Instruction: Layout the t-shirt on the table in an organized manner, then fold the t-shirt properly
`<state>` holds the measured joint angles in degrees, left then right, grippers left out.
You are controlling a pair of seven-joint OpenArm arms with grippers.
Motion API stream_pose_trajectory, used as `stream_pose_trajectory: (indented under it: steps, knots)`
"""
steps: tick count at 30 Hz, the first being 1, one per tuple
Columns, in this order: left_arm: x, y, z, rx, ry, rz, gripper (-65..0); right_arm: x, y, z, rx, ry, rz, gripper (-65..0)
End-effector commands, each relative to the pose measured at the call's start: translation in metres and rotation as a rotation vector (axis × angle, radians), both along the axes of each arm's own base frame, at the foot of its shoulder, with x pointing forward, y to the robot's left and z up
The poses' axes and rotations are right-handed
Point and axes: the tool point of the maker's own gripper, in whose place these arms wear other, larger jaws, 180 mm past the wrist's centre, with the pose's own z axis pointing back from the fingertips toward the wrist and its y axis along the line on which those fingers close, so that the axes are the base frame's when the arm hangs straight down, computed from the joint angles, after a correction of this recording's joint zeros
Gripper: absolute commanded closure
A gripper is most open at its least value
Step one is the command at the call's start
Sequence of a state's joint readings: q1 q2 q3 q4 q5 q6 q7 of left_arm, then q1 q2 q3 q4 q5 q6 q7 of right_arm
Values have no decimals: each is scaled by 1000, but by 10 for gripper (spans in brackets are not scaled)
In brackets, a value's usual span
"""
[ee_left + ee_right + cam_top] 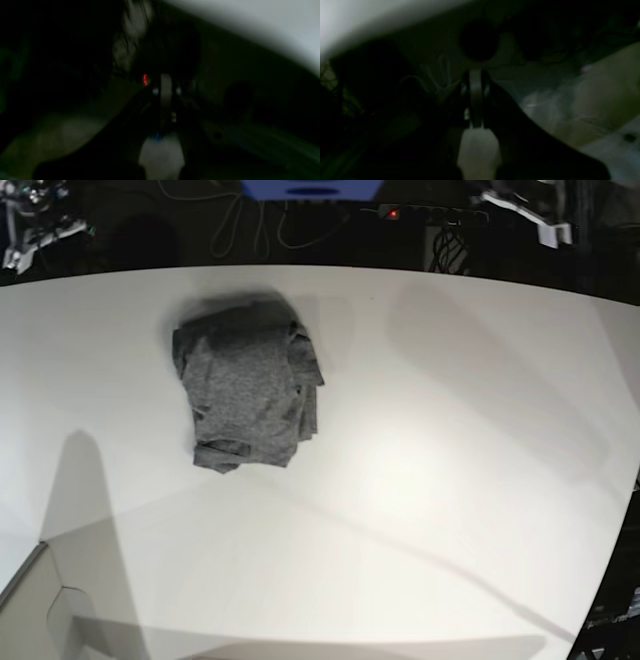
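The dark grey t-shirt (245, 385) lies bunched in a compact, wrinkled heap on the far left part of the white table (450, 430). Both arms show in the base view. The left wrist view is dark and blurred: my left gripper (166, 87) has its fingers pressed together with nothing between them, and a pale strip of table (275, 20) sits at the upper right. The right wrist view is equally dim: my right gripper (476, 95) also looks shut and empty, with table (357, 15) at the upper left. The shirt shows in neither wrist view.
A pale box corner (40, 600) juts in at the table's near left. Cables, a blue object (310, 188) and a power strip with a red light (420, 213) lie beyond the far edge. The table's curved edge (610, 580) runs down the right.
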<state>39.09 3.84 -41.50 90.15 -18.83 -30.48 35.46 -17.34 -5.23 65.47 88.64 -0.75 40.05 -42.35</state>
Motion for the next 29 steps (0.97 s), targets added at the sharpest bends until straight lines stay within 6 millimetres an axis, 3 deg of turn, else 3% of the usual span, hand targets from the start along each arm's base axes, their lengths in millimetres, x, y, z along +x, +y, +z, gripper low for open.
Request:
stream_pose_trajectory:
  steps: [1, 5, 8, 11, 14, 19, 22, 25, 29]
  knots:
    - [7, -7, -10, -20, -20, -36, 0, -3, 2, -6, 14, -14, -10, 0]
    - [-8, -53, -69, -122, 40, -186, -1, -26, 27, -46, 103, -12, -51, 0]
    - [-17, -63, -116, -184, 97, -147, -1, -44, 63, -84, 216, -37, -113, 0]
    - [-17, -68, -146, -253, 87, -9, -1, -54, 102, -117, 315, -112, -202, 0]
    - [-10, -66, -158, -250, 60, 135, -1, -64, 133, -136, 355, -216, -321, 0]
    - [-12, -23, -171, 19, 144, 169, -1, -110, 153, -160, 237, -166, -407, 0]
    - [-18, -24, -177, 127, 217, 43, -2, -135, 151, -164, 149, -81, -362, 0]
    - [-23, -30, -180, 208, 259, -44, -2, -139, 151, -168, 76, 26, -177, 0]
    - [-27, -36, -181, 257, 280, -41, -2, -144, 134, -167, -56, 133, 19, 0]
